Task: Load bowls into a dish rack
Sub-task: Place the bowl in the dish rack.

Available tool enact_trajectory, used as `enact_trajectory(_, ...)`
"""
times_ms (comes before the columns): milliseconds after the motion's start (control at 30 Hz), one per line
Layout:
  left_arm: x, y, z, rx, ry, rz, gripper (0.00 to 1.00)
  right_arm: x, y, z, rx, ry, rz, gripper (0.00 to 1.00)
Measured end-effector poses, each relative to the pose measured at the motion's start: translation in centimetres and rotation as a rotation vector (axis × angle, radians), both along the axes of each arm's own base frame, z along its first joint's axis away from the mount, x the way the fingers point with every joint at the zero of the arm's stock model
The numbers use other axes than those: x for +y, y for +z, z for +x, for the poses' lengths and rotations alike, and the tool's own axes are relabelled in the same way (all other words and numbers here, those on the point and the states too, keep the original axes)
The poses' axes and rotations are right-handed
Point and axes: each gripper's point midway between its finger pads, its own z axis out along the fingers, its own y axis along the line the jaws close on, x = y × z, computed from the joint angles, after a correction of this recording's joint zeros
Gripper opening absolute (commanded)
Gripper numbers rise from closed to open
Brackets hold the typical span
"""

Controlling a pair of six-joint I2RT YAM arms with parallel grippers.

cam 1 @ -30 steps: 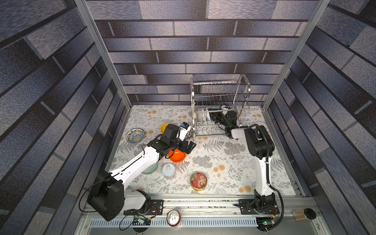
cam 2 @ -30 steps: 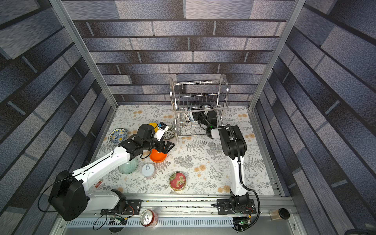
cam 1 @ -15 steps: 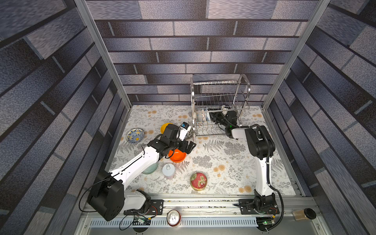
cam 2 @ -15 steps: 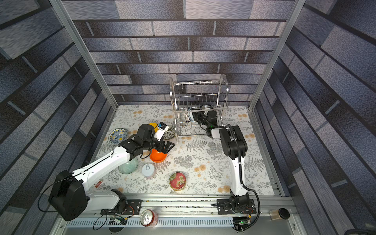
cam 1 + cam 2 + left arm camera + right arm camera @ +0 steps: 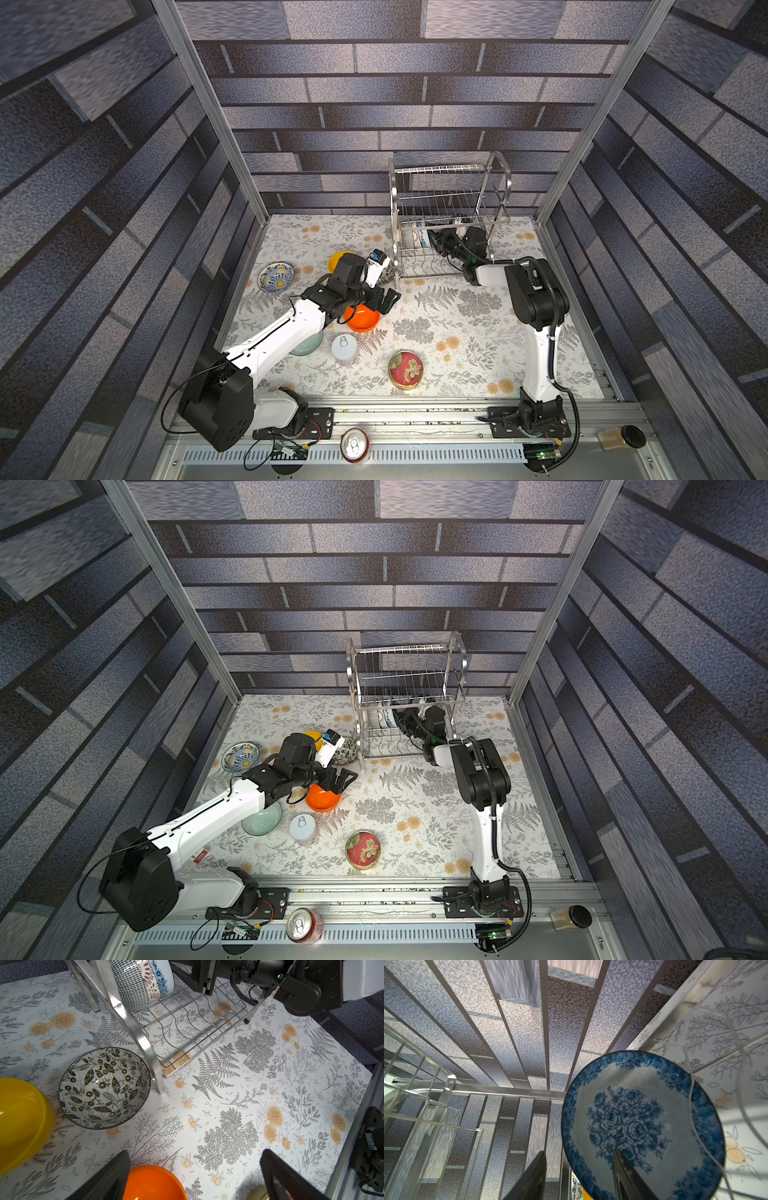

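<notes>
Floral-print table [image 5: 478,332] carries dish rack [image 5: 441,200]; orange bowl [image 5: 363,320], yellow bowl [image 5: 337,259], white can [image 5: 345,347], red tin [image 5: 405,369].

Light from overhead: floral mat [image 5: 457,361] bright and even, wall panels [image 5: 374,83] dimmer. Soft shadows beneath the dish rack [image 5: 124,1016] wires. Specular glare on its steel frame and on the dark floral bowl [image 5: 104,1088]. Top views stretch at edges. Right wrist view: nearest rack wires blurred.
</notes>
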Motion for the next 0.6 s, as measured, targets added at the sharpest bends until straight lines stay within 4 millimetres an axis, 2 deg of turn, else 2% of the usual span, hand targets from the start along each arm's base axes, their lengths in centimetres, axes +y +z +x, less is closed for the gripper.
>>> enact_trajectory(267,0.2,0.0,0.1,-0.004,0.01,0.007,1.0,-0.5,0.2,-1.7,-0.003,0.004,-0.042,0.52)
enact_trajectory(600,1.0,-0.3,0.7,-0.016,0.056,0.044,1.0,-1.3,0.7,-5.4,-0.01,0.028,-0.117,0.52)
